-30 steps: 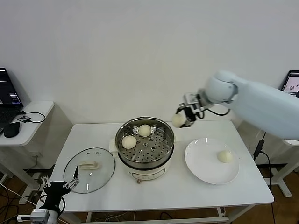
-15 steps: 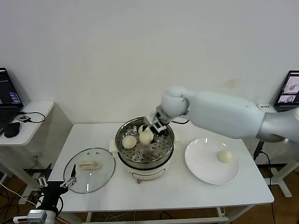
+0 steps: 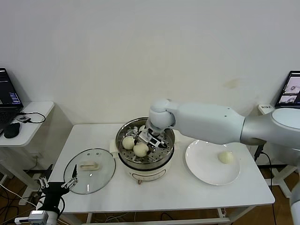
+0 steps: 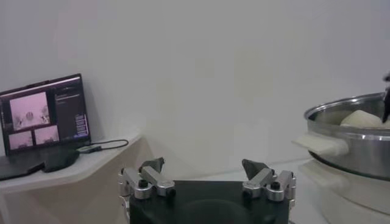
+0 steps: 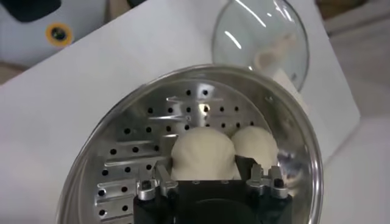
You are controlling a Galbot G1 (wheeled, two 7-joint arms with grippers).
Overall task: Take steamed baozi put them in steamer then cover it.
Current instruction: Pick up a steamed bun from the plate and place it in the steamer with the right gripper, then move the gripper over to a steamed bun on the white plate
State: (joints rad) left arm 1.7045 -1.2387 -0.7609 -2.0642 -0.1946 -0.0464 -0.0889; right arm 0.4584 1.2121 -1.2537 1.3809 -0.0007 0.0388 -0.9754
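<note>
right claw (image 3: 146,143) inside steamer (image 3: 165,153), fingers around baozi (image 3: 140,149), grip or release unclear, left claw (image 3: 58,185) open above worktop (image 3: 187,197) edge

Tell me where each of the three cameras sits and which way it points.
Head view: up high, looking down at the table; right arm over the steamer.
Left wrist view: above the table edge, facing the wall; left pincer open.
Right wrist view: above the steamer, looking down; right pincer around a bun.
Shared: all show the steamer; head and right wrist show the lid.
</note>
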